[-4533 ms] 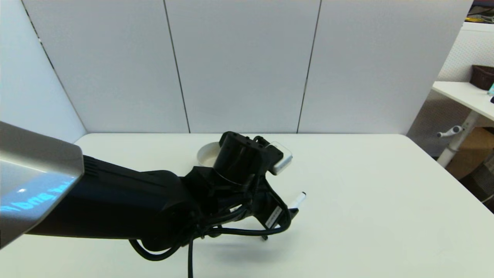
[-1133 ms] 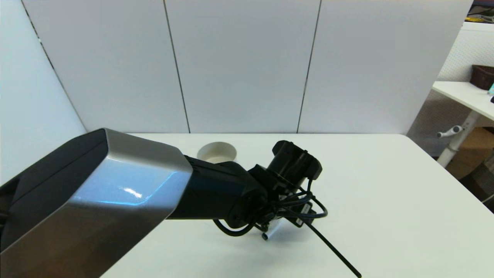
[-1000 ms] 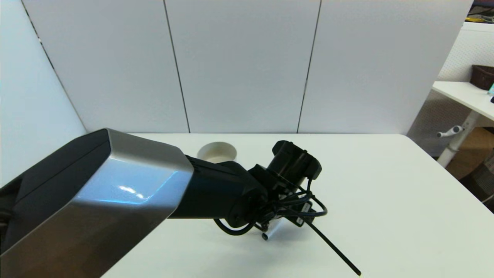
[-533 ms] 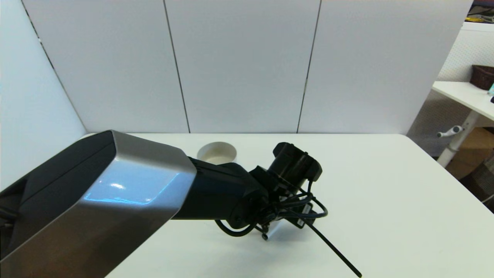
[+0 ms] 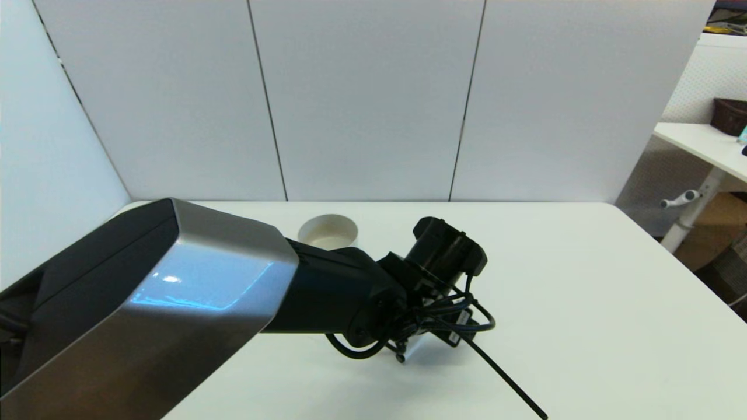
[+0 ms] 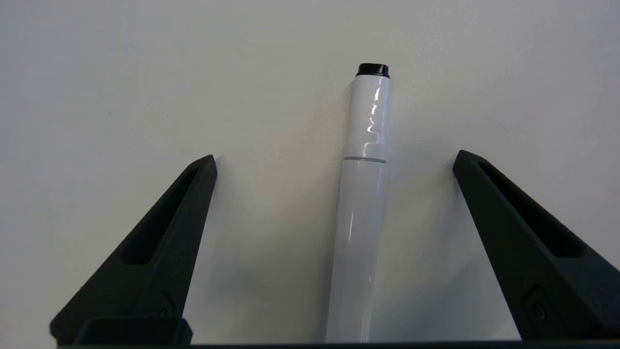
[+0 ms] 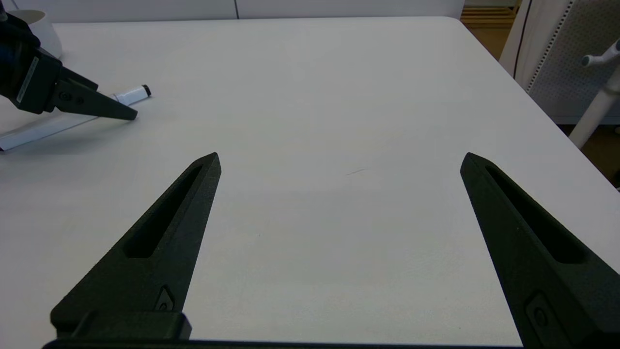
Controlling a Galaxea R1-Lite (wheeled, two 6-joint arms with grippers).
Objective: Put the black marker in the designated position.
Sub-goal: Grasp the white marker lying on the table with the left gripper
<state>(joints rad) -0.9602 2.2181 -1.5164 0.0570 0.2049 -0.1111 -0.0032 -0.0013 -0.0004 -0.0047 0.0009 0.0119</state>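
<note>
One black marker lies flat on the white table, right between the two black fingers of the left gripper. Both fingers are spread wide apart, and neither one touches the marker. There is bare table on each side of its white barrel. So the left gripper is open and holds nothing.

The marker's long side runs the same way the fingers point. Its small black cap sticks out a little past the fingertips, and its other end goes back under the gripper, out of sight. In the right wrist view the marker rests on the table with the left gripper low over it.

In the head view the left arm reaches over the middle of the table and hides most of the marker; only a bit of the barrel peeks out under the wrist. A white bowl sits farther back, well apart from the marker.

The right gripper is open too, and empty, over bare table off to the right. The left gripper is much the nearer one.

No mark shows the chosen spot, so it is hard to say the marker is in place. It looks yet to be picked up. If so, the left gripper likely next needs to close on the marker, without bumping it and making it roll.
</note>
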